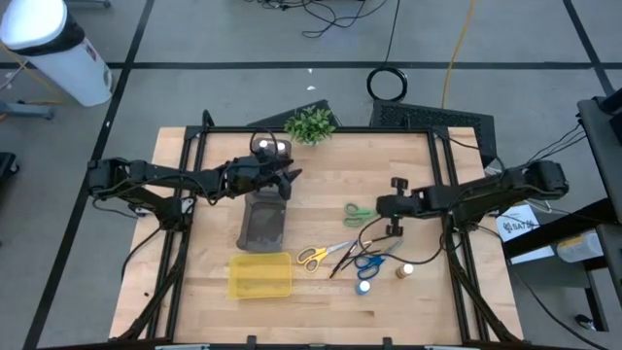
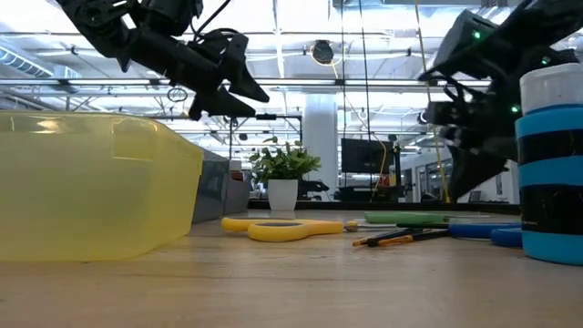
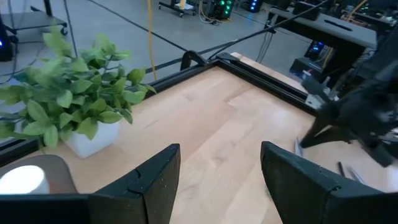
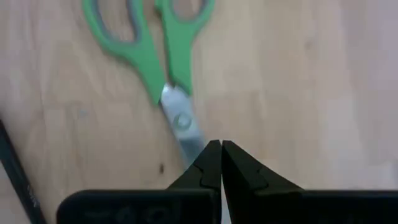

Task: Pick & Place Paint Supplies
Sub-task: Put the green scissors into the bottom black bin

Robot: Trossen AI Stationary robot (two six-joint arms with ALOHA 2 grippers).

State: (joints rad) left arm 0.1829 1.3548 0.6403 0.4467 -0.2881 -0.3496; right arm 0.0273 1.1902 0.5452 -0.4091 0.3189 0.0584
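Right pincer (image 4: 221,163): mine, fingers pressed tip to tip with nothing between them, hovering over the wooden table (image 1: 321,165) just off the blade end of the green-handled scissors (image 4: 158,56).
Left pincer (image 3: 217,180): mine too, fingers spread wide and empty, raised above the far end of the long dark grey organiser tray (image 1: 263,219).
Green-handled scissors: flat on the wood, two green loops, short silver blades with a round pivot; the blades reach toward my right fingertips, and I cannot tell if they touch.
Right wrist view only: the pivot screw and a thin dark brush (image 4: 15,171) lying just beside the scissors.
High view only: yellow-handled scissors (image 1: 312,257), blue-handled scissors (image 1: 368,261) and two small paint bottles (image 1: 363,286) near my right pincer, toward the table's front edge; yellow rectangular tray (image 1: 260,276) to the left of them, in front of the organiser.
Left wrist view: potted plant (image 3: 68,99) off to the left of my left fingers, a white cap at the edge.
Low view only: blue-banded bottle (image 2: 549,173) up close, brushes (image 2: 401,237) lying between the scissors.
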